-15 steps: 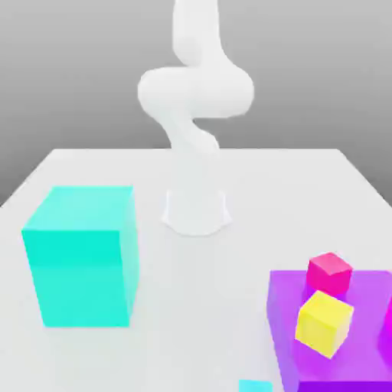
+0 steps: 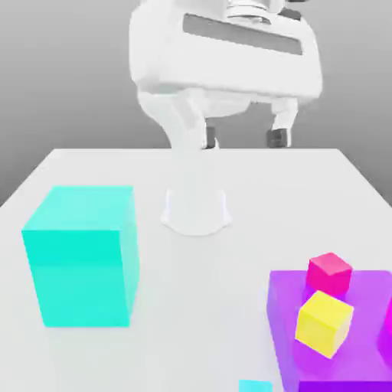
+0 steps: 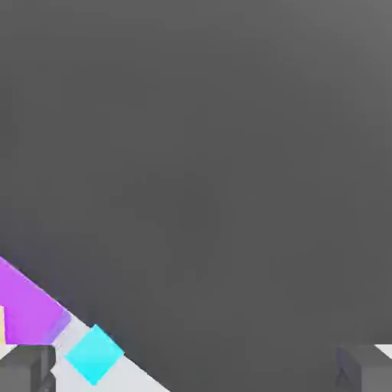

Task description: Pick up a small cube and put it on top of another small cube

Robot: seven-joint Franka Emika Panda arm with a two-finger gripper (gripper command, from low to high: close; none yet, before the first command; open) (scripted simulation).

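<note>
Grey backdrop and a white tabletop (image 2: 268, 191) lie below my gripper (image 2: 243, 138), whose fingers (image 2: 279, 138) hang spread apart, holding nothing. By my judgement the task has barely started: no cube is grasped or stacked. Well below my fingertips, the small pink cube (image 2: 330, 273) and small yellow cube (image 2: 325, 323) rest apart on a purple block (image 2: 287, 306). A large cyan block (image 2: 80, 256) stands far off to one side.
</note>
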